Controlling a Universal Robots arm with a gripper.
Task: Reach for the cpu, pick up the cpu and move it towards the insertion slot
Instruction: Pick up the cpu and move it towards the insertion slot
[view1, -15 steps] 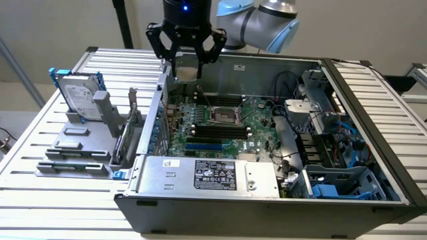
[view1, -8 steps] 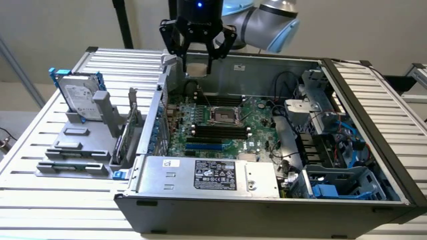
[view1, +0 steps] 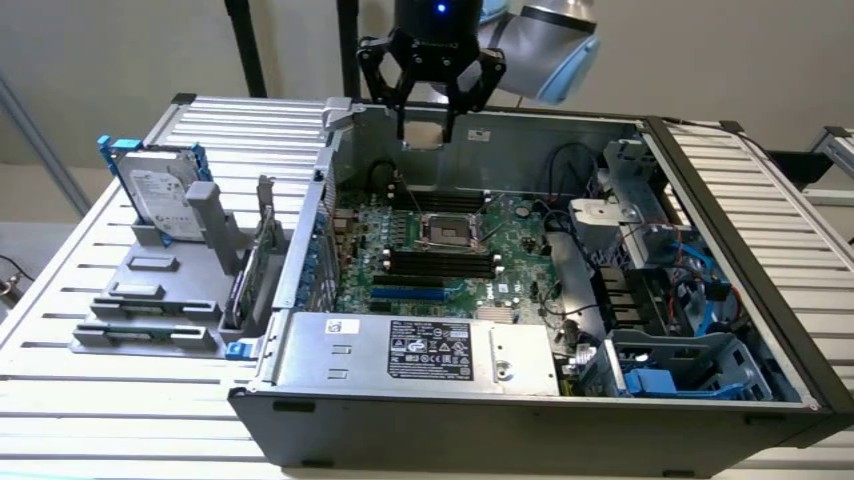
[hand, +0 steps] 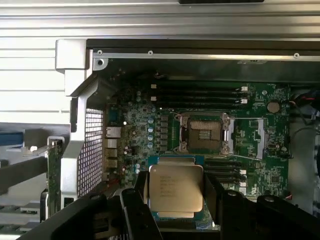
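CPU (hand: 176, 194): clamped between my fingers (hand: 134, 207), silver-grey lid with print facing my wrist camera, held in the air above the open case (view1: 747, 215)
gripper (view1: 424, 132): pointing down over the case's far wall
hidden: CPU edges behind my fingers
slot (hand: 204, 134): beyond the CPU, silvery frame, on the green board (view1: 514, 225)

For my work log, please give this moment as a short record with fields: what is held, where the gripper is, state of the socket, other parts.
held: the cpu, clamped between the jaws of the gripper
gripper position: raised above the open computer case, over its far wall in the exterior view
insertion slot: empty, frame open, on the green motherboard
cpu to slot: apart, not yet seated
other parts: hard drive upright in the grey holder, at the exterior view's left
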